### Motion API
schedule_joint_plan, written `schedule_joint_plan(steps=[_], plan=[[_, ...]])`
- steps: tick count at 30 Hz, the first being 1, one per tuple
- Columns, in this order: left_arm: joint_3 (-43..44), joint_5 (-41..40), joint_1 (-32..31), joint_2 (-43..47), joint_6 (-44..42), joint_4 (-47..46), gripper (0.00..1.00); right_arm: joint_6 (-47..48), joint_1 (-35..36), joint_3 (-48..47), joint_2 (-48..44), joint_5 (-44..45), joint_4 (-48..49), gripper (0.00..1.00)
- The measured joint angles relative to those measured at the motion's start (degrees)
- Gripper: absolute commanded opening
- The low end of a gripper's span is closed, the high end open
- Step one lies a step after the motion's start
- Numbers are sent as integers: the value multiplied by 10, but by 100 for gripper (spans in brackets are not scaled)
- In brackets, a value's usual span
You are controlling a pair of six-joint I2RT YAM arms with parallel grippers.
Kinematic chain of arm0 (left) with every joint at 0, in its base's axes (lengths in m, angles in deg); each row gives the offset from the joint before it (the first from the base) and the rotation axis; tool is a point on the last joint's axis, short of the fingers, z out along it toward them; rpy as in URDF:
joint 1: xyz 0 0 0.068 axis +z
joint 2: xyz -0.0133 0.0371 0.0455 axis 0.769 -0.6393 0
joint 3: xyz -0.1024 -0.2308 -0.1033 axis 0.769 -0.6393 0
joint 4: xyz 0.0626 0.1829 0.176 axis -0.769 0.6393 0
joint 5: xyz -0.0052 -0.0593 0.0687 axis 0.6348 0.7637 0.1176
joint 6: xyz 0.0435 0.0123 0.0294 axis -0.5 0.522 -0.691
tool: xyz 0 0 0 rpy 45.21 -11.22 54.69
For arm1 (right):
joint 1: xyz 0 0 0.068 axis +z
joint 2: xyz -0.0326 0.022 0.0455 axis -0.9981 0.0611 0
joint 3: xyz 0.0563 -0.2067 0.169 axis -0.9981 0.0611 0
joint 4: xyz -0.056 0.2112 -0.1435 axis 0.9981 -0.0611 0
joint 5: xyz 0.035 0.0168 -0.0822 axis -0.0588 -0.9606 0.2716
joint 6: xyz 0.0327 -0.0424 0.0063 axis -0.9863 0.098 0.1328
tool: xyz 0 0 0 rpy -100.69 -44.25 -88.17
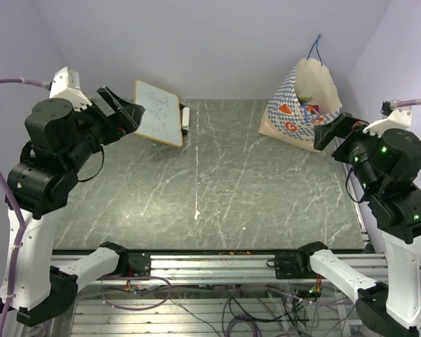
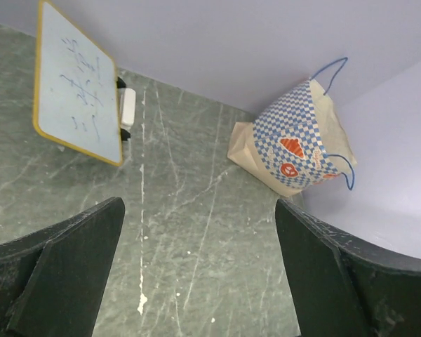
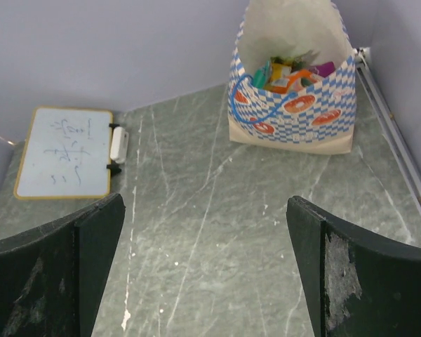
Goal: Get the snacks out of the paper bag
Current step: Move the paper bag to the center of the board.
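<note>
The paper bag (image 1: 295, 112), cream with blue-and-white checks and red-orange emblems, stands at the far right of the table, its mouth open. It also shows in the left wrist view (image 2: 295, 144) and the right wrist view (image 3: 292, 112). Several snacks (image 3: 289, 74) in teal, orange, yellow and magenta lie inside it, partly hidden; a few colours show in the top view (image 1: 310, 107). My left gripper (image 1: 126, 109) is open and empty, raised at the far left. My right gripper (image 1: 333, 130) is open and empty, raised just in front of the bag.
A white board with scribbles and a yellow frame (image 1: 158, 112) leans at the far left, with a small white eraser (image 1: 185, 116) beside it. The grey marbled table (image 1: 210, 189) ends at a metal rail on the near side. Purple walls stand close behind and at the right.
</note>
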Motion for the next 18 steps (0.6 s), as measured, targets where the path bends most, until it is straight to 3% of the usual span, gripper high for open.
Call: schedule_joint_plan(steps=[18], plan=[[-40,101,1,-31,45,-15,99,17,-23,8,21,-12,-48,100]])
